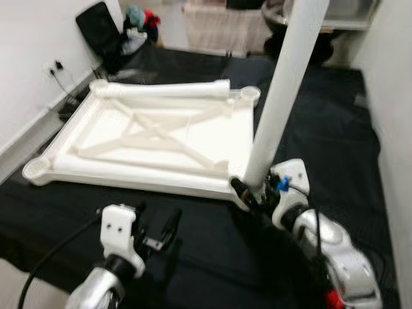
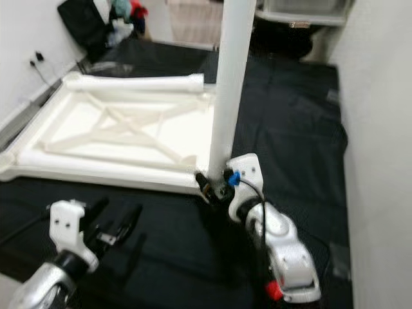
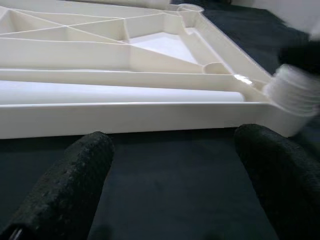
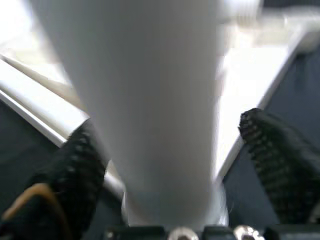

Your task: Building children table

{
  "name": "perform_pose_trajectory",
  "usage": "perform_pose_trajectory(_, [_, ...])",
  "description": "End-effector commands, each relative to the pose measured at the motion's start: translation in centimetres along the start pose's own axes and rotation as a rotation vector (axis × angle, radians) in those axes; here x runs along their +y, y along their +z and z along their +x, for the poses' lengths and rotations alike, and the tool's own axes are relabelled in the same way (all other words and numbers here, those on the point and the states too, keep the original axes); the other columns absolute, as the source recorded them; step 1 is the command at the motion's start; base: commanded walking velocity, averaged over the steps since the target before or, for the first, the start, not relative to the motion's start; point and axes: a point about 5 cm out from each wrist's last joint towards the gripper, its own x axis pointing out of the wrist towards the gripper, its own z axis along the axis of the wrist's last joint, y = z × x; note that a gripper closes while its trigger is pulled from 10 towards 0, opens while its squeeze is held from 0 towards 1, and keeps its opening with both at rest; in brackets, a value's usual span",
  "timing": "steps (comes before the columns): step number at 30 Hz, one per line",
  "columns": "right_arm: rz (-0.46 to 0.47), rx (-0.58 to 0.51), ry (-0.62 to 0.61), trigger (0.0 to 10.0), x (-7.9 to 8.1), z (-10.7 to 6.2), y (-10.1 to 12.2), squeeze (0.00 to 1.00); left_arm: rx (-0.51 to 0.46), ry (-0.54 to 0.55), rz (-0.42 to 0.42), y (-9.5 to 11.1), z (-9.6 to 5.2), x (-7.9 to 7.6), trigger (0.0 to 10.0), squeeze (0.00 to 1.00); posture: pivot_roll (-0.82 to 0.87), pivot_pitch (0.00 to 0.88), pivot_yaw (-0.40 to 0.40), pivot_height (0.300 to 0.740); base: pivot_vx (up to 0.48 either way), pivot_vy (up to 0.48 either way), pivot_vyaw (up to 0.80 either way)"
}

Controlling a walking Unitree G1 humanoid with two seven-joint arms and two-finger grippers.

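At 7 o'clock the left gripper (image 1: 156, 233) is held released. The right gripper (image 1: 251, 191), at 5 o'clock, straddles the upright leg (image 1: 283, 90); whether it is clasped cannot be told. The leg stands at the near-right corner socket of the upturned tabletop (image 1: 212, 188), stiff, light and slick, best gripped low.

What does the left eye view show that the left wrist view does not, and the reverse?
Left eye view: the right claw at the foot of the standing white leg, and another leg lying along the upturned tabletop's far edge. Left wrist view: the threaded end of the standing leg, close up. Both: the tabletop, the black mat and the open left claw.
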Motion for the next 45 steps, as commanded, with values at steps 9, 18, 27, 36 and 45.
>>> perform_pose_trajectory(9, [-0.030, -0.067, 0.366, 10.0, -1.7, 0.0, 2.5, 0.98, 0.026, -0.017, 0.003, 0.6, -1.4, -0.9, 10.0, 0.00, 0.06, 0.257, 0.047, 0.740, 0.000, 0.000, 0.00])
perform_pose_trajectory(18, [-0.019, -0.172, 0.408, 0.0, -3.5, 1.2, 4.3, 0.00, 0.036, -0.019, 0.003, 0.7, -1.8, -1.2, 10.0, 0.00, 0.08, 0.263, 0.044, 0.740, 0.000, 0.000, 0.00])
perform_pose_trajectory(27, [-0.024, -0.121, 0.504, 0.0, -3.1, -0.5, 3.4, 0.00, 0.043, -0.019, -0.003, 0.5, -1.6, -1.2, 10.0, 0.00, 0.05, 0.234, 0.041, 0.740, 0.000, 0.000, 0.00])
perform_pose_trajectory(36, [0.054, -0.050, 0.323, 0.0, 2.6, -2.1, 0.6, 0.00, 0.046, -0.021, -0.012, 0.0, -1.4, -1.2, 10.0, 0.00, 0.01, 0.196, 0.014, 0.740, 0.000, 0.000, 0.00])
perform_pose_trajectory(45, [0.027, 0.238, -0.464, 0.0, 1.0, -1.6, -4.8, 0.00, 0.027, -0.022, -0.021, -0.4, -0.1, -1.2, 10.0, 0.00, -0.01, 0.147, 0.000, 0.740, 0.000, 0.000, 0.00])
